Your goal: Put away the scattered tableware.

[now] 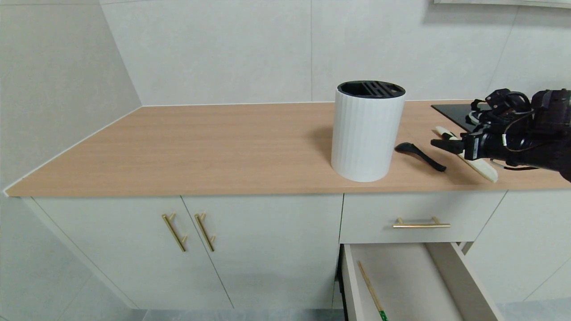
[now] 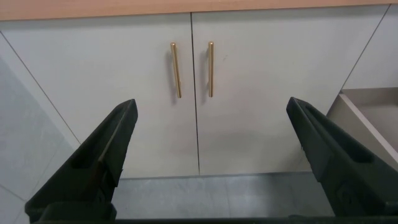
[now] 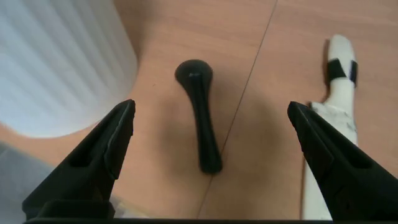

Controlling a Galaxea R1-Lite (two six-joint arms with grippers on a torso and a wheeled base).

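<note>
1. The white ribbed holder (image 1: 368, 133) stood upright on the wooden counter (image 1: 200, 147), its black slotted top facing up.
2. A black spoon (image 1: 419, 156) lay flat on the counter just beside the holder's base, on the robot's right, bowl end nearest the holder.
3. A cream-white utensil (image 1: 484, 168) lay near the spoon, farther right, apart from it; in the right wrist view it (image 3: 333, 124) showed a black band near one end.
4. The right gripper (image 1: 448, 145) hung over the counter above these two pieces, its fingers spread wide and holding nothing. In its own view the spoon (image 3: 199, 112) lay between the two fingers (image 3: 115, 140), with the holder (image 3: 56, 62) off to one side.
5. The left gripper (image 2: 211, 102) was also spread wide and held nothing, facing the cabinet doors (image 2: 249, 93) and their brass handles (image 2: 176, 70).
6. Below the counter the lower drawer (image 1: 350, 276) stood open with a thin wooden stick (image 1: 370, 285) lying inside.
7. A black cooktop (image 1: 450, 111) sat at the counter's far right.
</note>
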